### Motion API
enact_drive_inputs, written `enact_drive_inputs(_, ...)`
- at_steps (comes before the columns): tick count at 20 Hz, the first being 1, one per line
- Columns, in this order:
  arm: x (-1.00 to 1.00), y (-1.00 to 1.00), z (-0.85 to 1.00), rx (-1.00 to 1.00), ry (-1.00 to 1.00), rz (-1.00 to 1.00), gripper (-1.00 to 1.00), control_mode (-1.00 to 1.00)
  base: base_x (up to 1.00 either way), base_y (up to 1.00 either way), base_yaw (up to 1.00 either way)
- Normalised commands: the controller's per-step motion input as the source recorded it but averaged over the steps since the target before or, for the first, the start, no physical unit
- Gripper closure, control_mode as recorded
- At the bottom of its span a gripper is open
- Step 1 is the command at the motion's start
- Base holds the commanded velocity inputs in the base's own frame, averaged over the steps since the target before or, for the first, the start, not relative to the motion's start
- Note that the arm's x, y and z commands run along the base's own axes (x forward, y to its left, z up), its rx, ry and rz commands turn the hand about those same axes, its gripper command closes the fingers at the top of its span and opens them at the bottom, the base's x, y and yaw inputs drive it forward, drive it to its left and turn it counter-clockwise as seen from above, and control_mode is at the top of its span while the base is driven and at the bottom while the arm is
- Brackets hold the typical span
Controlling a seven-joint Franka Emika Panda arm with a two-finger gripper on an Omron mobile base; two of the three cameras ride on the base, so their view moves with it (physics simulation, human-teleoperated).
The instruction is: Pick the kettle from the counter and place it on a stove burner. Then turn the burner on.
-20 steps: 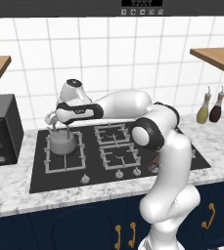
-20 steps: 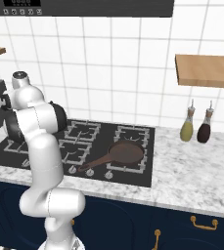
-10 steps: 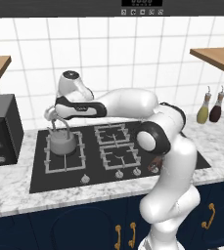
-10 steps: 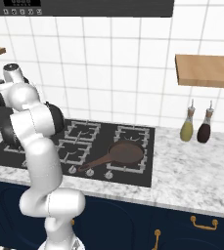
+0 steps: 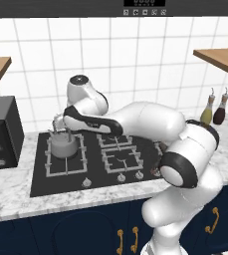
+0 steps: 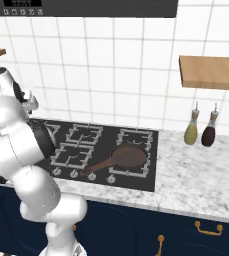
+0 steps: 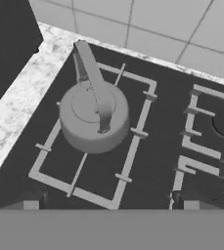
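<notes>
The grey kettle [image 5: 64, 145] [image 7: 94, 117] stands upright on the wide square grate of the large left stove burner [image 5: 81, 162] [image 7: 133, 146], its handle arching over the lid. My gripper [image 5: 58, 122] [image 7: 110, 205] hangs open a little above the kettle, its fingertips spread wide and holding nothing. The white marble counter [image 5: 11, 191] runs along the front and sides of the black cooktop.
A brown long-handled pan [image 6: 127, 157] lies on the front right burner. A black appliance [image 5: 1, 132] stands just left of the cooktop. Two bottles [image 5: 207, 114] stand at the back right under a wooden shelf [image 6: 211, 71]. Knobs [image 5: 87, 183] line the cooktop's front edge.
The hand has lifted up and back from the kettle's handle. The kettle stays put on the large burner.
</notes>
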Motion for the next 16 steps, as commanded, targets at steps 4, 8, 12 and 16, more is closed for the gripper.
enact_drive_inputs(4, -0.86, -0.39, -0.07, 0.03, 0.21, -0.28, -1.0, -1.0, 0.0, 0.0, 0.0)
enact_drive_inputs(8, -0.48, -0.18, -0.27, 0.01, 0.49, -0.28, -1.0, -1.0, 0.0, 0.0, 0.0)
enact_drive_inputs(12, -0.29, -0.07, -0.28, 0.0, 0.6, -0.26, -1.0, -1.0, 0.0, 0.0, 0.0)
enact_drive_inputs(16, -0.28, -0.08, -0.27, 0.0, 0.41, -0.29, -1.0, -1.0, 0.0, 0.0, 0.0)
